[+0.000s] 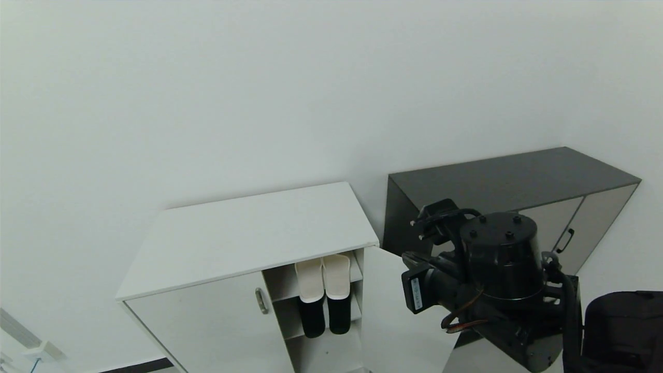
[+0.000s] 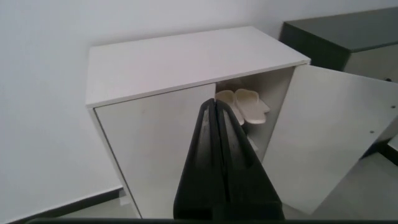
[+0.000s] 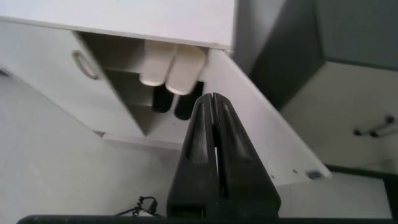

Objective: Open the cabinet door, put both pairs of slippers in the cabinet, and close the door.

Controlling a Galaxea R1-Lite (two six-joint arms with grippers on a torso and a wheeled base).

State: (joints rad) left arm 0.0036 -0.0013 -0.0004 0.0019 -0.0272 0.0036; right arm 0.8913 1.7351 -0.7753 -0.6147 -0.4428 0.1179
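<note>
Right gripper [image 3: 214, 102]: fingers pressed together, empty, near open door [image 3: 261, 124]. Left gripper [image 2: 216, 109]: likewise closed, empty, facing cabinet [image 2: 186, 59] front. White slippers [image 1: 323, 277] on upper shelf, black slippers [image 1: 326, 316] beneath. Judgement: only closing remains. Push door's outer face near free edge, steady sweep; watch overhanging slipper ends.
</note>
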